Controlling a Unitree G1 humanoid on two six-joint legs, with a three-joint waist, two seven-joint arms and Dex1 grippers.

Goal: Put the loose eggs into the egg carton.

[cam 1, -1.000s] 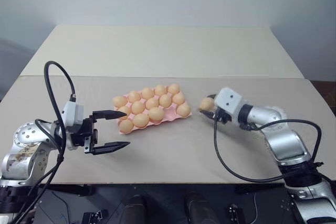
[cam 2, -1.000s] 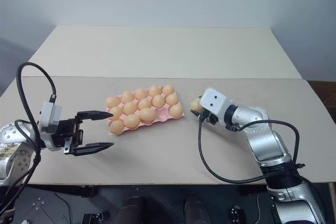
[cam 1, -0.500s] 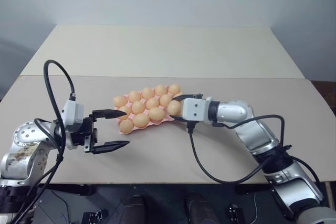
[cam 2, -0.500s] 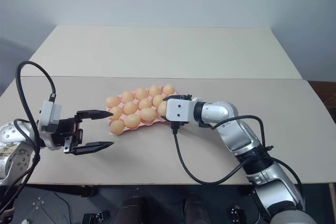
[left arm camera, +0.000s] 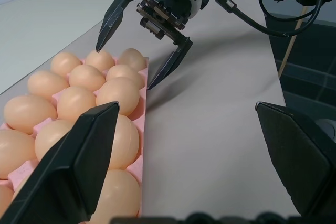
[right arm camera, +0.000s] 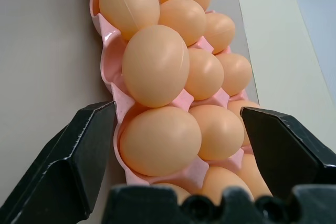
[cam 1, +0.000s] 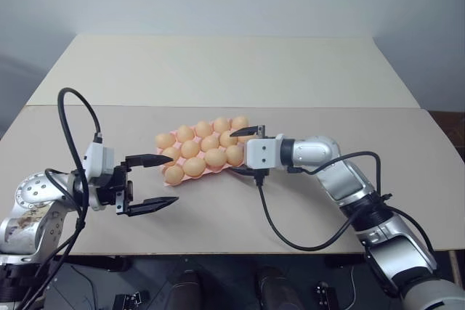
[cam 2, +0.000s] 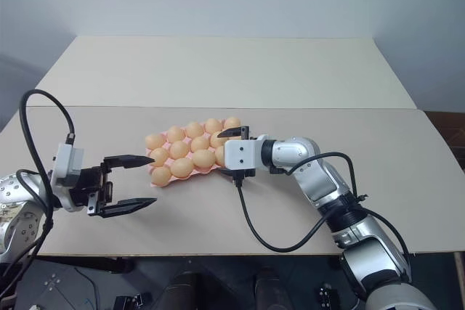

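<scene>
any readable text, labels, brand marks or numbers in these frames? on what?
None readable.
Egg carton: plain pink, no print.
Eggs: no stamps or marks.
Table: bare, no labels.
Left arm shell: brownish mottled patch, could be a worn sticker, too blurred to read.
Right end effector: white housing, no legible marking.

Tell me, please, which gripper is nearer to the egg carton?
Right. The right gripper straddles the egg carton at its end; the left gripper sits just off its opposite end.
</scene>
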